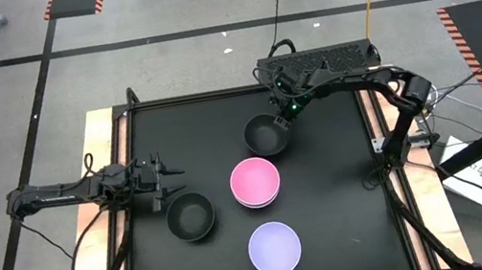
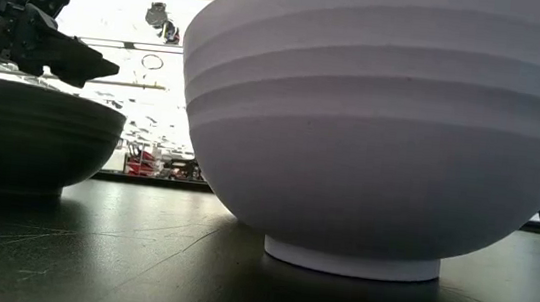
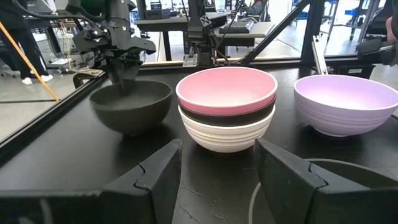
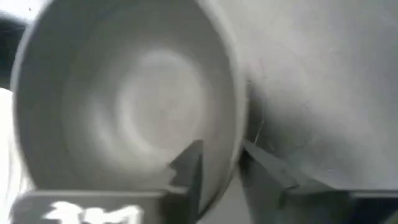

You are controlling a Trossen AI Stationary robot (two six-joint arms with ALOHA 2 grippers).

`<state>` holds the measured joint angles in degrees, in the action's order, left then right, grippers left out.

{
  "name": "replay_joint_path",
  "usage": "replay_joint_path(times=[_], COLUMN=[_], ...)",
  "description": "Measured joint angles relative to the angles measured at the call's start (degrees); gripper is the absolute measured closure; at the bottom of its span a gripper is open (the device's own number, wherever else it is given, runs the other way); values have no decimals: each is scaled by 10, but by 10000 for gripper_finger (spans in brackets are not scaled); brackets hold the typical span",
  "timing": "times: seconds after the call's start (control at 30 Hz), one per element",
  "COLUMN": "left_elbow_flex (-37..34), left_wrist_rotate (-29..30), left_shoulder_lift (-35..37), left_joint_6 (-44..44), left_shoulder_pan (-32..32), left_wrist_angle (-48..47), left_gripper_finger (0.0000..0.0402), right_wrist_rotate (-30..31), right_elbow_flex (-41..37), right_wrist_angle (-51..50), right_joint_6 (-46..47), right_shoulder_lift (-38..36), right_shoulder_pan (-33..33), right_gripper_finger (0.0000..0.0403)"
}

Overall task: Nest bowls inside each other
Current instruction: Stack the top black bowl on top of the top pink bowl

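Black bowl (image 1: 267, 135) at the table's (image 1: 346, 186) far centre, its rim pinched between the right gripper's (image 1: 288, 113) closing fingers (one inside, one outside). Such a thin-edge grip may slip and tilt the bowl on lifting. Left gripper (image 1: 166, 178) waits open beside another black bowl (image 1: 190, 216).

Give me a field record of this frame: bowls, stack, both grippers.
stack: pink bowl on a black bowl, on a white bowl, mid table
lavender bowl: alone, near edge
black bowl at left: alone, empty
black bowl at back: on table, rim between right gripper's fingers
right gripper: one finger inside rim, one outside
left gripper: open, beside black bowl at left, holding nothing
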<state>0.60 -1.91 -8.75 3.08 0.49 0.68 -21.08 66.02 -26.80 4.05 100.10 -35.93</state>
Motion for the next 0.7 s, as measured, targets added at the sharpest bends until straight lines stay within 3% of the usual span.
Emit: replay_joint_path(times=[0.13, 0.47, 0.7], left_elbow_flex=[0, 0, 0], left_wrist_rotate=[0, -1, -1], left_shoulder_lift=[0, 0, 0], left_joint_6=[-2, -6, -9], left_shoulder_pan=[0, 0, 0], left_wrist_angle=[0, 0, 0], left_gripper_finger=[199, 199, 199], right_wrist_rotate=[0, -7, -33], right_elbow_flex=[0, -1, -1], right_wrist_angle=[-2, 30, 51], right_joint_6=[-30, -43, -47], right_shoulder_lift=[-1, -4, -65], right_shoulder_pan=[-2, -6, -10], right_gripper_finger=[393, 400, 401])
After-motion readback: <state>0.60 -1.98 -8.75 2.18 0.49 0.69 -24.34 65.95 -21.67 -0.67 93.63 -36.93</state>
